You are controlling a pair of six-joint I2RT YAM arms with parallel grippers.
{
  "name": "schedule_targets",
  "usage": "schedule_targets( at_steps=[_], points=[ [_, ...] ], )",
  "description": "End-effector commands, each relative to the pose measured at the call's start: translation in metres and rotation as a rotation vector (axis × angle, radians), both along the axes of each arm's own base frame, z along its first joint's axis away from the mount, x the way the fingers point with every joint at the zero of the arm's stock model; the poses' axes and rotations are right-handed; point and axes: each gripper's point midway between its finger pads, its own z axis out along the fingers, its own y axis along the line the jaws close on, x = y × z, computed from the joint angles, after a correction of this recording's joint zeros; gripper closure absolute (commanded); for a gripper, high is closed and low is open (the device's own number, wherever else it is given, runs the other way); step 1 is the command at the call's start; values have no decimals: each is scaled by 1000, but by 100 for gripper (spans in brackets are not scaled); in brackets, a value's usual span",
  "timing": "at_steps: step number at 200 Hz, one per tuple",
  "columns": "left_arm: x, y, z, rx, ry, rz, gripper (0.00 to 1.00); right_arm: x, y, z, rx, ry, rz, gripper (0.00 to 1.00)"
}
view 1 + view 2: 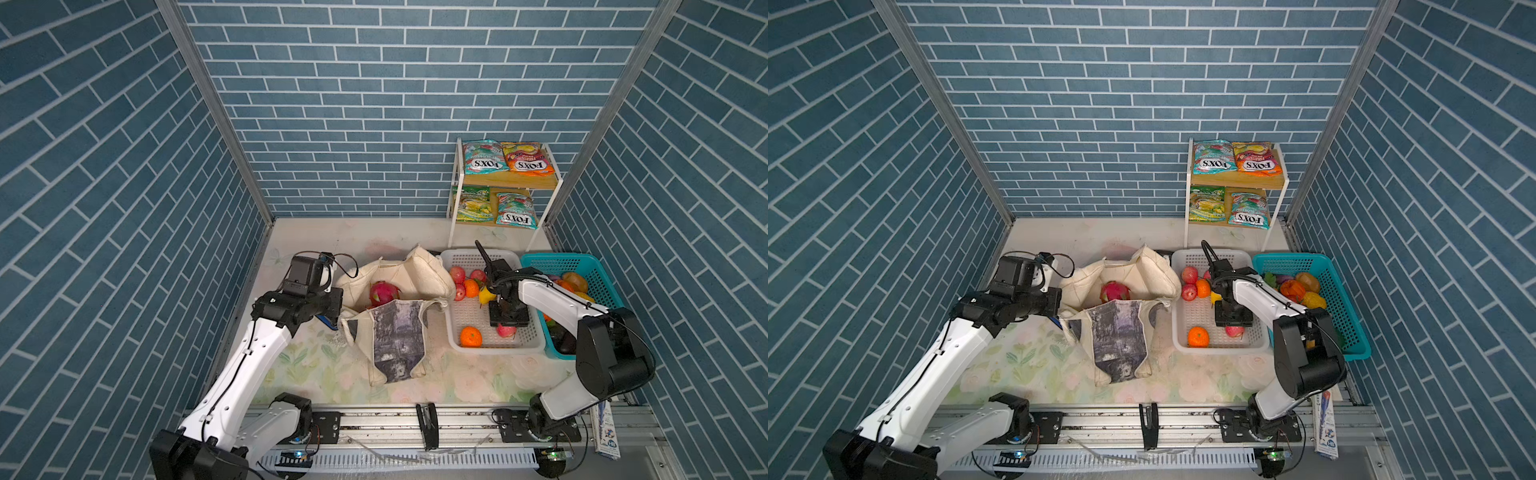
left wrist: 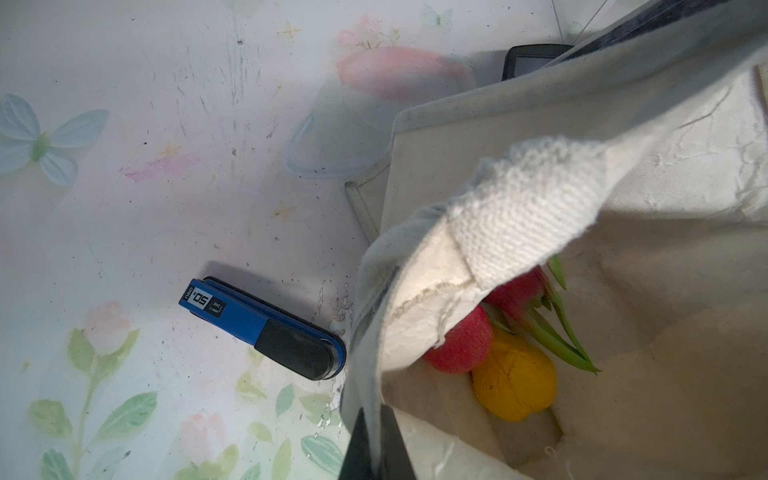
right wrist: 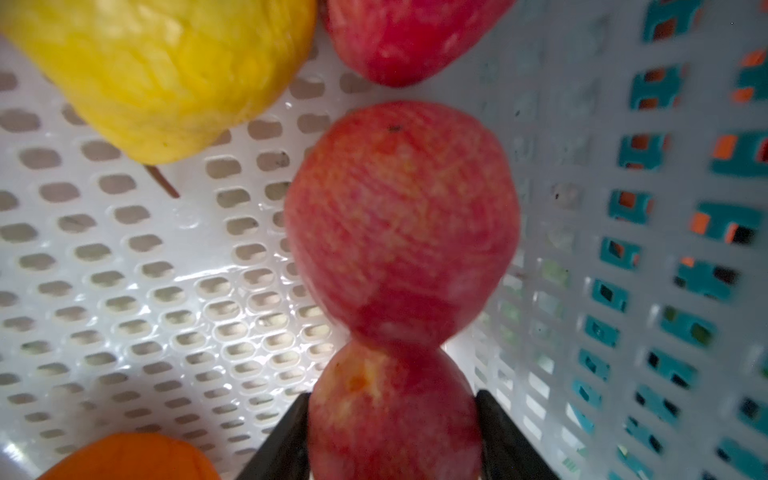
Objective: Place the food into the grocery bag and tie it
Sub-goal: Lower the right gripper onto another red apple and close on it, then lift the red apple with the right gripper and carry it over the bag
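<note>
Left gripper (image 2: 376, 442) pinching grocery bag (image 2: 623, 166) rim, right gripper (image 3: 392, 417) clasping apple (image 3: 390, 395) — second apple (image 3: 401, 220) touching, white basket (image 3: 540, 124) wall beside

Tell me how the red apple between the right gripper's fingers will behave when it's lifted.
The red apple looks round and smooth, so it may slip or spin between the narrow fingers of the right gripper. It seems rigid, unlikely to squash. It touches a neighbouring apple, which may roll on the white basket once freed.

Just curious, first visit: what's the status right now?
Left claw pinching grocery bag rim. Right claw astride an apple in white basket, grip unclear. Nothing blocking.
</note>
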Motion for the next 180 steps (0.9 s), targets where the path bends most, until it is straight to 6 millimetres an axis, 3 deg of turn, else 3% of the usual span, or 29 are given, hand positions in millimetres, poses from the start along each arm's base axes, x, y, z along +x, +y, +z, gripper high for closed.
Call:
schedule_targets(
  at_steps=[1, 57, 97, 145, 180],
  points=[
    [-2, 2, -2, 2, 4, 7, 96, -2, 3, 24, 46, -44, -7, 53],
    [-1, 2, -2, -1, 4, 6, 96, -9, 8, 72, 133, -157, -34, 55],
    [-1, 1, -1, -5, 3, 7, 96, 4, 35, 135, 324, -307, -46, 55],
    [-1, 0, -1, -7, 3, 3, 96, 34, 119, 233, 596, -544, 98, 56],
    [-1, 1, -2, -6, 5, 2, 96, 44, 203, 268, 690, -570, 266, 56]
  ],
)
